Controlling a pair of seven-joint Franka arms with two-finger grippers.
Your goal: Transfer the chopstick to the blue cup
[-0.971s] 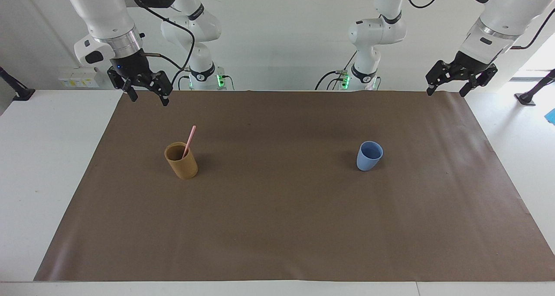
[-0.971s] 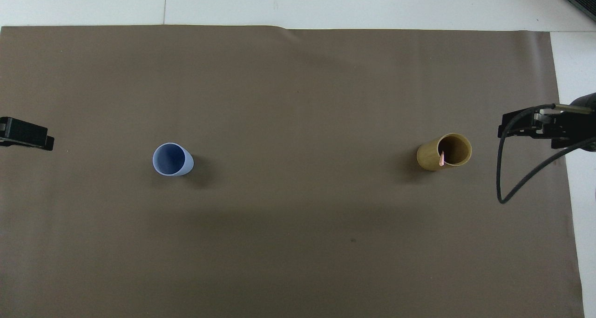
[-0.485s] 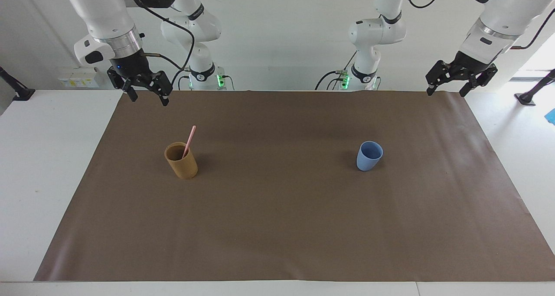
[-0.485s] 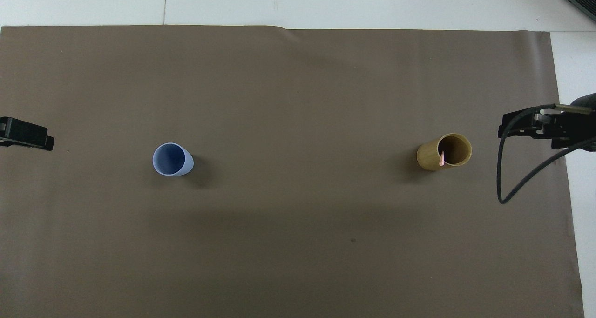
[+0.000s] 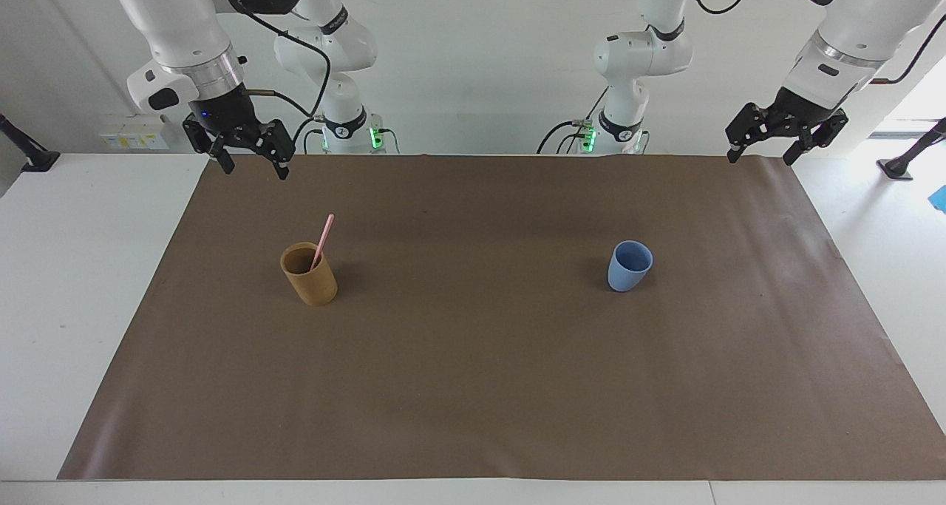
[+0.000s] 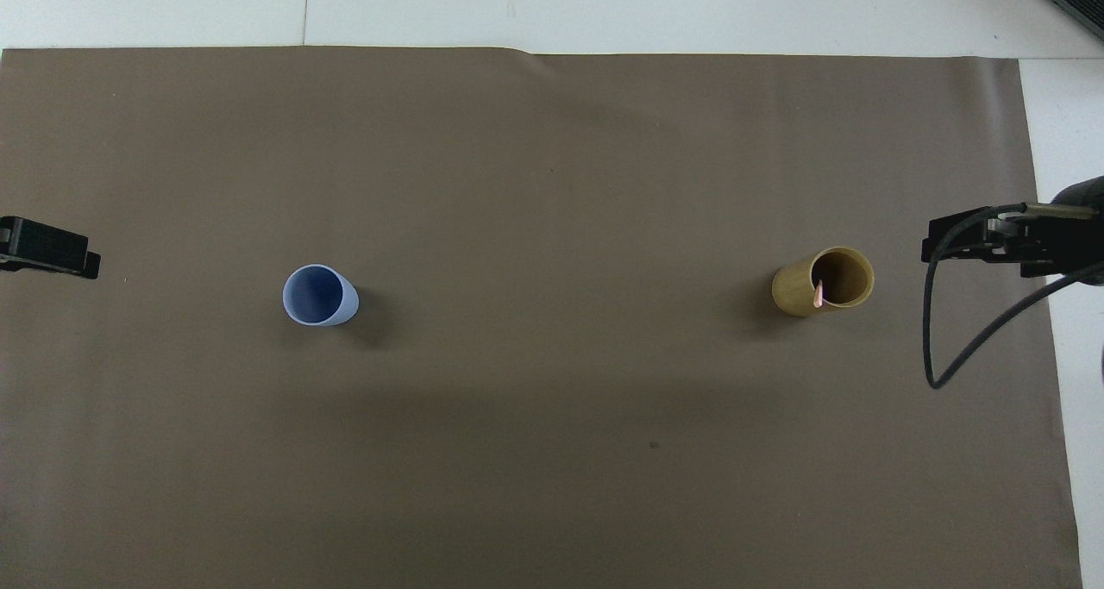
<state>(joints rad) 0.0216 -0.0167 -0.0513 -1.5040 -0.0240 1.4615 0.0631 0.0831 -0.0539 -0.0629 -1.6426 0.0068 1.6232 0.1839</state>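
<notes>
1. Two cups sit on the brown paper sheet [image 5: 473,387] that covers most of the desk [image 5: 74,283], well apart from each other and about equally near the robots.
2. Tan cup [image 5: 310,277] is toward the right arm's end. It's upright, and the chopstick [image 5: 323,240] stands in it, leaning against the rim with its top half poking out above.
3. From overhead you only see the pink tip of the chopstick [image 6: 818,294] just inside the tan cup [image 6: 798,294].
4. Blue cup [image 5: 629,267] is toward the left arm's end, upright, with nothing in it as far as the overhead view shows [image 6: 317,296].
5. Right end effector [image 5: 248,159] hangs up in the air over the sheet, about level with the cups, at its own end. Fingers spread apart, holding nothing.
6. Left end effector [image 5: 761,150] hangs over the sheet's edge at its own end, fingers apart too, nothing in them.
7. Neither end effector is touching a cup or the chopstick.
</notes>
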